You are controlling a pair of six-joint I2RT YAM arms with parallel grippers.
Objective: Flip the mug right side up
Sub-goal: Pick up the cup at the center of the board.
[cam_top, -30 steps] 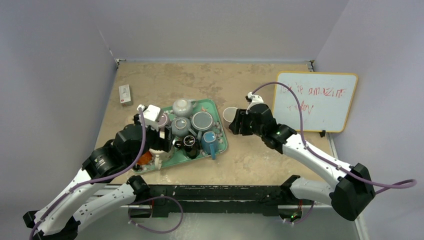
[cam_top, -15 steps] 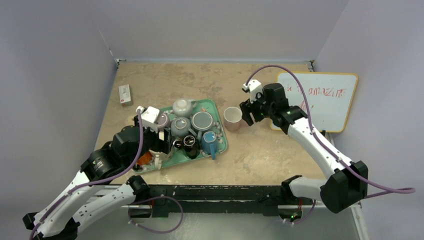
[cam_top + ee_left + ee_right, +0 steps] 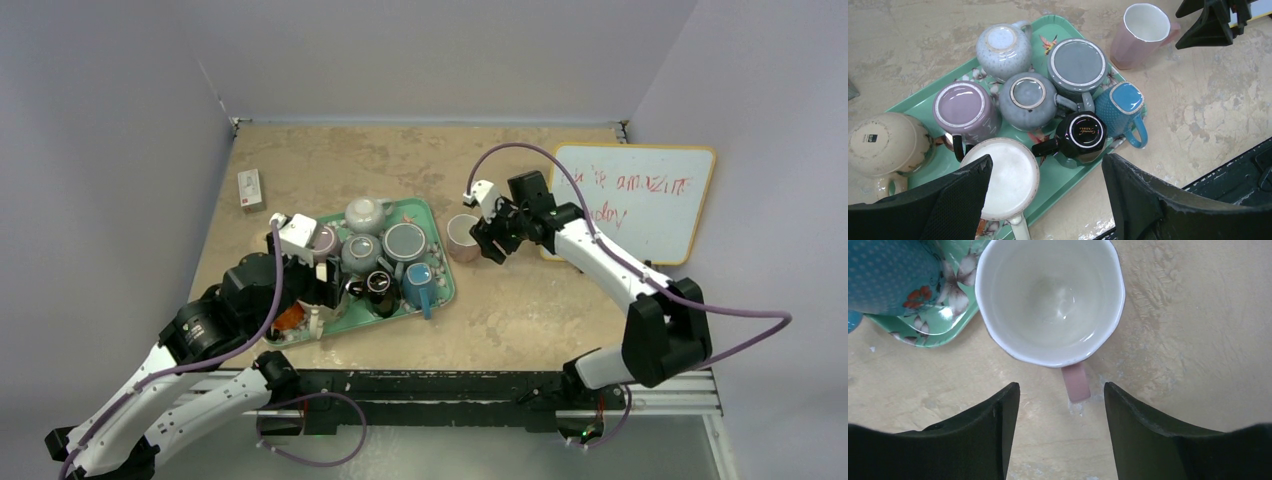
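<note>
Seeing a pink mug [image 3: 462, 238] standing mouth-up on the table [image 3: 400, 160], just off the right edge of the green tray [image 3: 446, 282]. Spotting the right gripper [image 3: 486, 240] hovering close beside it, on its right. Watching the left gripper [image 3: 330, 283] hanging over the crowded cups [image 3: 375, 255] on the tray's near-left part. Noting a whiteboard [image 3: 630, 200] sitting far right and a small box [image 3: 250, 188] far left.
</note>
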